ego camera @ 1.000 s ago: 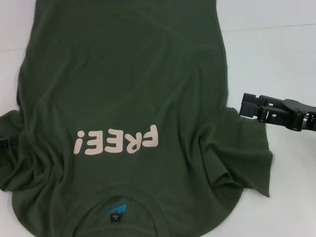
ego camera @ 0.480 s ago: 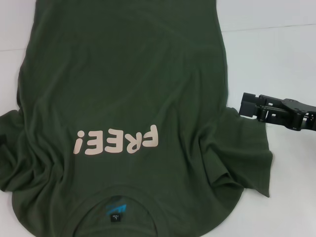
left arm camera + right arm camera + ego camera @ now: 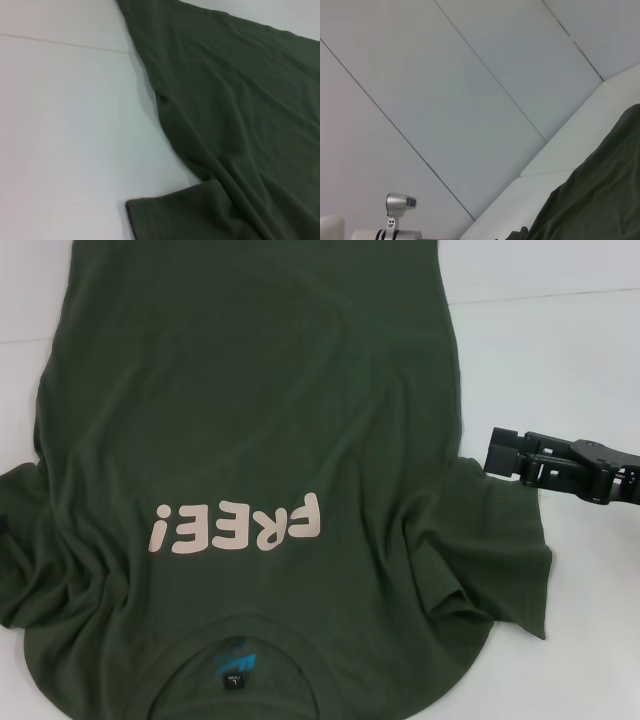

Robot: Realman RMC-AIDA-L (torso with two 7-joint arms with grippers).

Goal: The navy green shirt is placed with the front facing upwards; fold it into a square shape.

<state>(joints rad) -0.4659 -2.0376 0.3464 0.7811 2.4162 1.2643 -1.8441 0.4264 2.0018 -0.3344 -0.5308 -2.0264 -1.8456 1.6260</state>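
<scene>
1. The navy green shirt point(image 3: 250, 440) lies flat, lettering up, across the white worktop point(image 3: 560, 360), collar at its near edge.
2. Right sleeve point(image 3: 500, 560) lies rumpled, unfolded.
3. Right gripper point(image 3: 492, 455) is near that sleeve; grip state unclear. Folding seems unstarted; next, pinch the sleeve.

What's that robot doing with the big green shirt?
It is getting ready to fold it. The navy green shirt lies spread on the white table, front side up, so you can see the pale letters and the small blue neck label. Nothing is folded yet, and the sleeves are a bit rumpled. The right gripper is near the shirt's edge by the right sleeve. The left gripper is not in the pictures; its camera just looks down at the other sleeve.
</scene>
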